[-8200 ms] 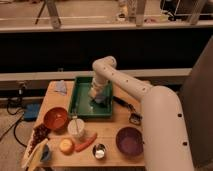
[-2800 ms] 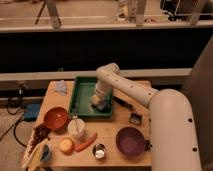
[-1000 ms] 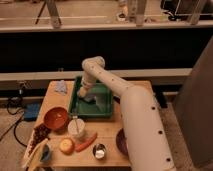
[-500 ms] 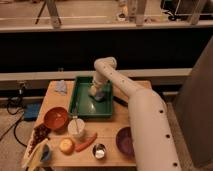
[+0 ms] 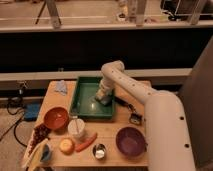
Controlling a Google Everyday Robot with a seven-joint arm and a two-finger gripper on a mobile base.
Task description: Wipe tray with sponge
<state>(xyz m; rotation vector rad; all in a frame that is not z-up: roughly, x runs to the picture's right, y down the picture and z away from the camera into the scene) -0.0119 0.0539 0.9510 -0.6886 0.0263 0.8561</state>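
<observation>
Sitting farther right in tray point(image 5: 86, 98): pincer point(image 5: 104, 94), at sponge point(image 5: 106, 99).

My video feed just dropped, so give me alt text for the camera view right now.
The robot's hand is down in the right side of the dark green tray, at the bluish-grey sponge lying in it. On the wooden table around the tray are an orange bowl, a purple bowl, a white cup, a carrot and a pale blue cloth.

Looks down from high onto the light wooden counter point(image 5: 112, 127), fairly near; centres the end effector point(image 5: 104, 97) inside the dark green rectangular plastic tray point(image 5: 85, 100).
</observation>
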